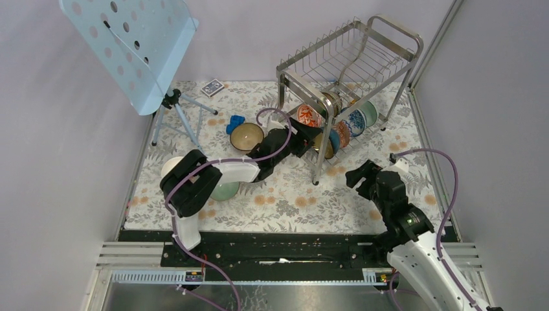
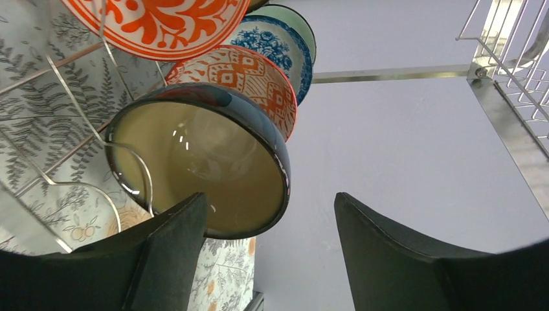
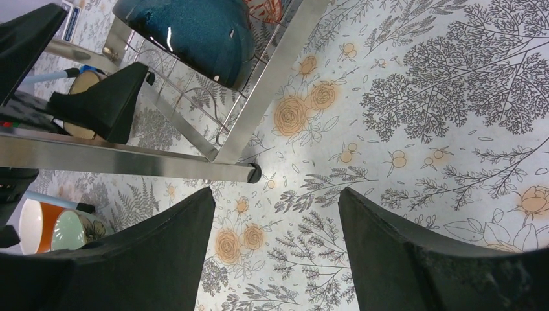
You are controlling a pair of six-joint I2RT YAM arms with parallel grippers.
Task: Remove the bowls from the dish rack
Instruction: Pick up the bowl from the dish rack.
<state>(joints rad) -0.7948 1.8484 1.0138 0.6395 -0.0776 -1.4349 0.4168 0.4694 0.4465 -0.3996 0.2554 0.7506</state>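
The steel dish rack (image 1: 349, 65) stands at the back right. Its lower tier holds several bowls on edge: an orange-red patterned bowl (image 1: 309, 115), a blue-and-white bowl (image 1: 353, 121), a pale green bowl (image 1: 370, 111) and a dark bowl with a tan inside (image 1: 324, 146). My left gripper (image 1: 304, 141) is open at that tier. In the left wrist view the gripper (image 2: 272, 220) has its left finger (image 2: 175, 246) at the lower rim of the dark bowl (image 2: 201, 162); I cannot tell if it touches. My right gripper (image 1: 356, 176) is open and empty, and in the right wrist view (image 3: 275, 214) it hangs over the cloth by the rack's front foot (image 3: 254, 172).
On the cloth left of the rack lie a brown bowl with a tan inside (image 1: 246, 136), a pale green bowl (image 1: 224, 190) and a white bowl (image 1: 169, 167). A pale blue music stand (image 1: 129, 45) on a tripod, a card deck (image 1: 212, 87) and a small blue object (image 1: 235, 123) are at the back left.
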